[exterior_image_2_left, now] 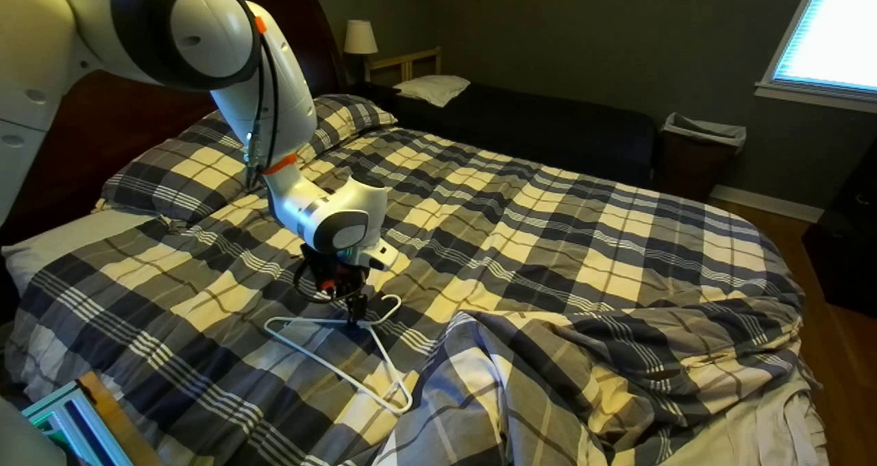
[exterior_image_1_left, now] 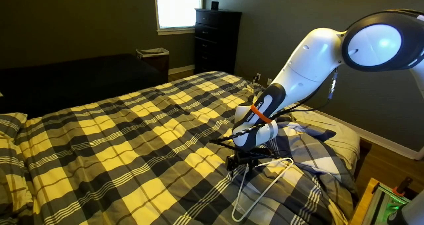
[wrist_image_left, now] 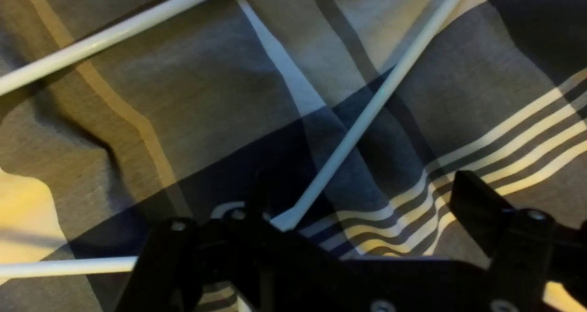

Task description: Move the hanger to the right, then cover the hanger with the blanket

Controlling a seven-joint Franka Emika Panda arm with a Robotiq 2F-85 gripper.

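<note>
Covering the bed point(exterior_image_1_left: 344, 139) from its left edge in an exterior view, a large yellow, cream, black and grey plaid blanket point(exterior_image_1_left: 155, 135) lies mostly flat; rightward, a black two-fingered gripper point(exterior_image_1_left: 241, 169), fingers point(wrist_image_left: 477, 202) spread and released, hangs at the neck of a thin white triangular hanger point(wrist_image_left: 361, 126) on the blanket, contact hard to judge; folds bunch toward the bed's right corner.

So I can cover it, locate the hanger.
In an exterior view, the hanger lies left of centre on the plaid blanket, close by the end effector, left of where the blanket bunches.
</note>
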